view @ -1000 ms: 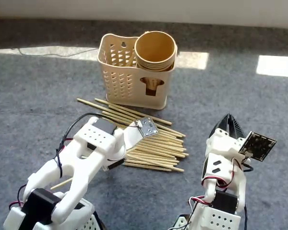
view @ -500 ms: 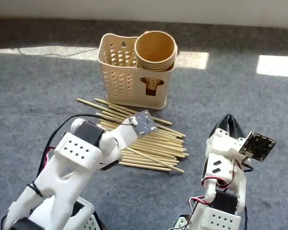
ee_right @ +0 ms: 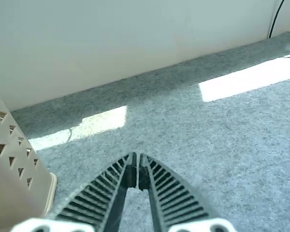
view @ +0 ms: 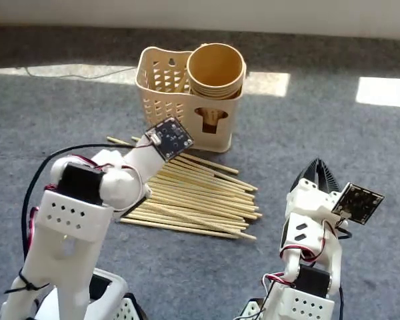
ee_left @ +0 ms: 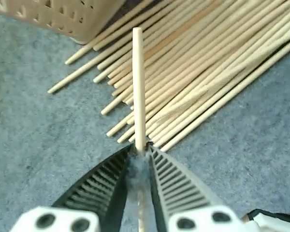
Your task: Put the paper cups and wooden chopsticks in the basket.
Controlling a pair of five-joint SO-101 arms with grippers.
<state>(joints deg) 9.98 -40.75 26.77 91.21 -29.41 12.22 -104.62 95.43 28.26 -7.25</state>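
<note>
Left gripper (ee_left: 139, 153) pinched a single chopstick (ee_left: 137, 87) above the chopstick pile (view: 200, 200), right gripper (ee_right: 137, 176) pressed together beside the pile, paper cups (view: 215, 70) stacked inside the basket (view: 165, 110).

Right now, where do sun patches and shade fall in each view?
High view: bright sun patches on the carpet either side of the basket; right wrist view: two patches beyond the right claw; left wrist view: even light on the chopstick in the left claw.
</note>
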